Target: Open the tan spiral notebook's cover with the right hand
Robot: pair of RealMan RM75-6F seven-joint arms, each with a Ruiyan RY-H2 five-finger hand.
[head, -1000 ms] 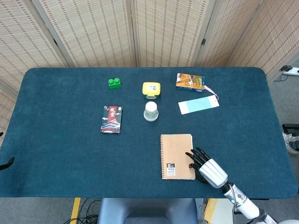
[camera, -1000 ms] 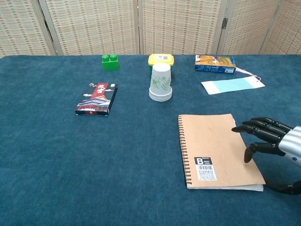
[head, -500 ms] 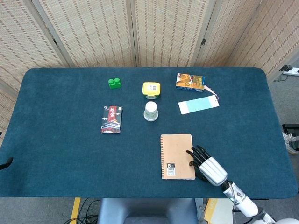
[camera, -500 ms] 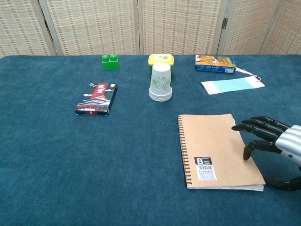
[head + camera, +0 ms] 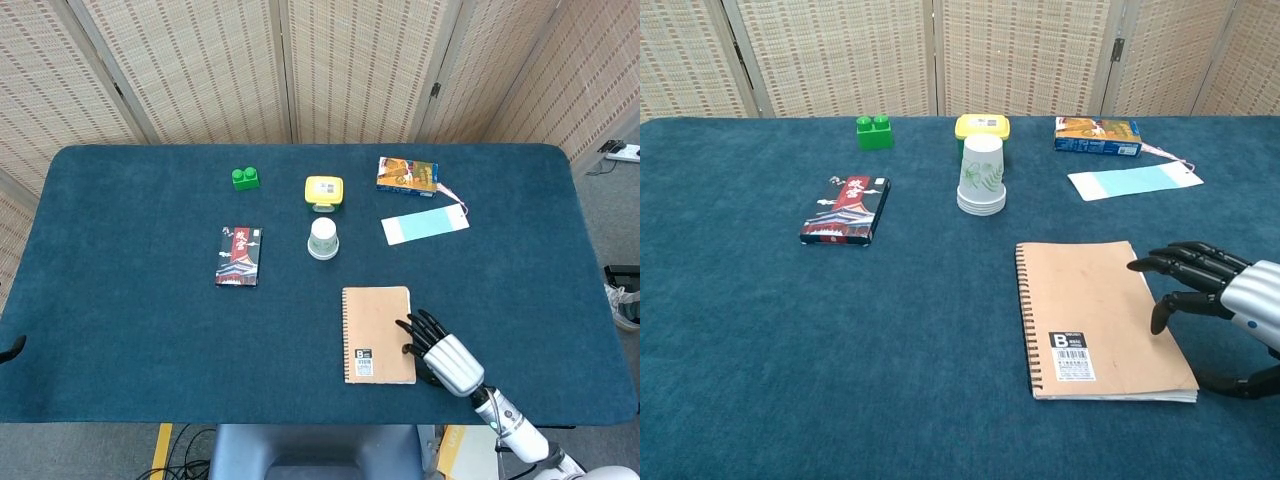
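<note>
The tan spiral notebook (image 5: 378, 334) (image 5: 1100, 315) lies flat and closed near the table's front edge, its spiral on the left and a barcode label at the lower left of the cover. My right hand (image 5: 440, 352) (image 5: 1225, 300) is at the notebook's right edge, its dark fingers (image 5: 1170, 265) spread over the cover's right margin and the thumb curled below. It holds nothing. I cannot tell whether the fingertips touch the cover. A fingertip of my left hand appears at the left edge of the head view.
Behind the notebook stand a stack of white paper cups (image 5: 982, 176) and a yellow box (image 5: 982, 127). A green block (image 5: 875, 132), a red-and-black box (image 5: 845, 210), a colourful carton (image 5: 1097, 136) and a light-blue card (image 5: 1133, 182) lie farther off.
The right hand has edged slightly left along the notebook's right edge, and the notebook has shifted a little to the left.
</note>
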